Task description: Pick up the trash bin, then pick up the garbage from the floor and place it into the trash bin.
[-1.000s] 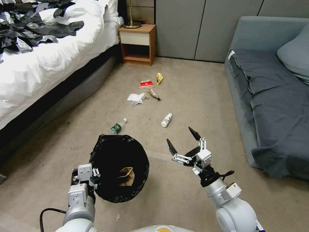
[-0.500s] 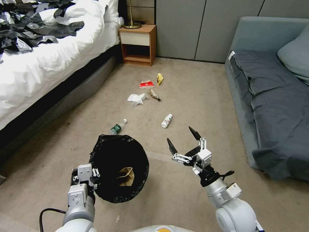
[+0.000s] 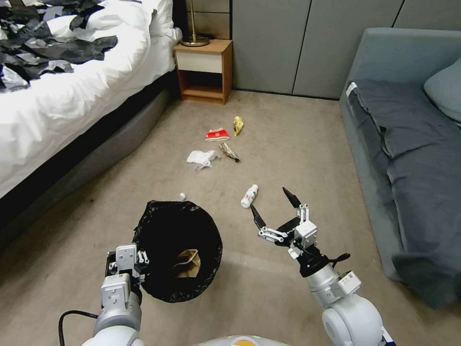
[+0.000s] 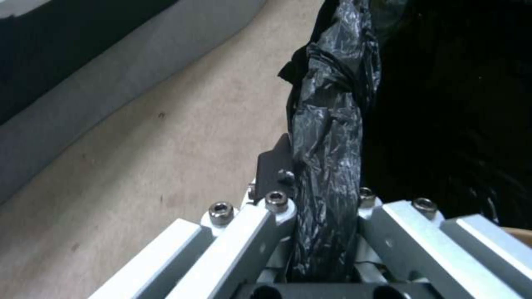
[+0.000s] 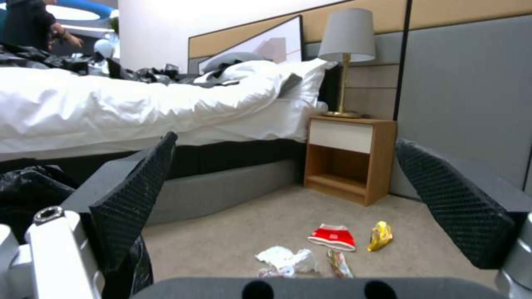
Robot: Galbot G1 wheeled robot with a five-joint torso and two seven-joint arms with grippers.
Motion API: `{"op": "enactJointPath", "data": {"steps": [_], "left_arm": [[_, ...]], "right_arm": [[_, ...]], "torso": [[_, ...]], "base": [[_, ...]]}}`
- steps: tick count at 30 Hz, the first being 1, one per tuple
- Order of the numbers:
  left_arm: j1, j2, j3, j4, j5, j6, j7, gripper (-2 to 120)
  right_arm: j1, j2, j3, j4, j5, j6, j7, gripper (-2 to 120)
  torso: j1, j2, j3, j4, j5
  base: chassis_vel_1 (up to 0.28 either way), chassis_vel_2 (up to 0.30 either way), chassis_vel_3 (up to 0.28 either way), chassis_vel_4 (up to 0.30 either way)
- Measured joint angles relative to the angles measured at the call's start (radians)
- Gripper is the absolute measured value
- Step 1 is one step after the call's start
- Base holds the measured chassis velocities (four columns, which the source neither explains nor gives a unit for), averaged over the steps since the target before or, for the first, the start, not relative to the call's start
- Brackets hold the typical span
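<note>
Left gripper (image 3: pixel 137 263) clamps trash bin (image 3: pixel 158 226) rim, mouth up; right gripper (image 3: pixel 273 207) jaws wide; green-labelled bottle (image 3: pixel 182 196) mostly hidden behind bin.

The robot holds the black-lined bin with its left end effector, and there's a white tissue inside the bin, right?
Not quite. The left end effector does hold the trash bin by its bag-covered rim, but the thing inside is a brown paper bag, as the head view shows. The white tissue lies on the floor, farther ahead.

Beige carpet (image 3: pixel 297 144), white bed (image 3: pixel 57 105), nightstand (image 3: pixel 204 72), grey sofa (image 3: pixel 408 144).
</note>
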Motion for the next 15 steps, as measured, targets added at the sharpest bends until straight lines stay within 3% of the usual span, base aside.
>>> {"op": "enactJointPath", "data": {"steps": [15], "left_arm": [[-0.003,0.001,-0.002,0.0,-0.001,0.0,0.001,3]], "right_arm": [[0.004,0.001,-0.001,-0.005,0.02,0.006,0.0,96]], "torso": [[0.0,0.0,0.0,0.0,-0.0003]], "base": [[-0.172,0.174,0.176,-0.177]]}}
